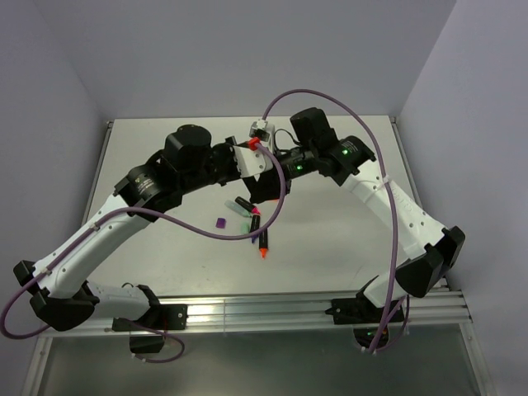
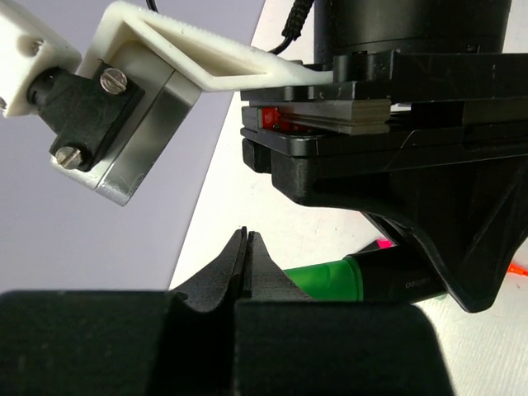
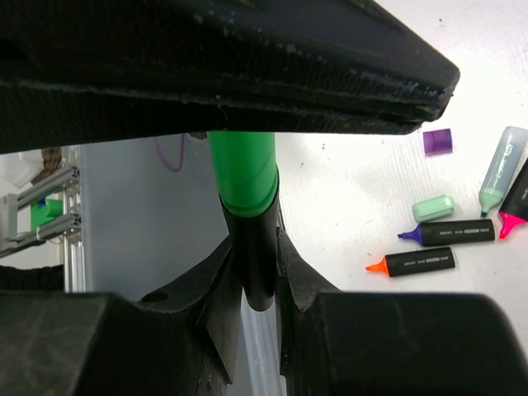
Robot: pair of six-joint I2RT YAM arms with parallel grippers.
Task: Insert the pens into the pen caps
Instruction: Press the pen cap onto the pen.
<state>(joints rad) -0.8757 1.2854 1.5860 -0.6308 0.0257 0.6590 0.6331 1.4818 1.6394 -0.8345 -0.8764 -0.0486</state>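
Green pen (image 3: 242, 169): glossy green cylinder end, matte black barrel, held above table (image 1: 346, 239) near centre. Right gripper (image 3: 253, 256) clamped on barrel. Left gripper (image 2: 247, 262) pinched together, empty, just beside pen. On white tabletop, loosely clustered: purple pen (image 3: 452, 233), orange pen (image 3: 417, 263), square purple cap (image 3: 437, 141), rounded mint cap (image 3: 434, 207). Bare surface toward edges.

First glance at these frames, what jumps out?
The two arms meet above the table: the right gripper is shut on a green-ended pen, held right beside the shut left gripper. Beneath them lie loose pens with orange, purple and pink tips, plus a purple cap and a pale green cap.
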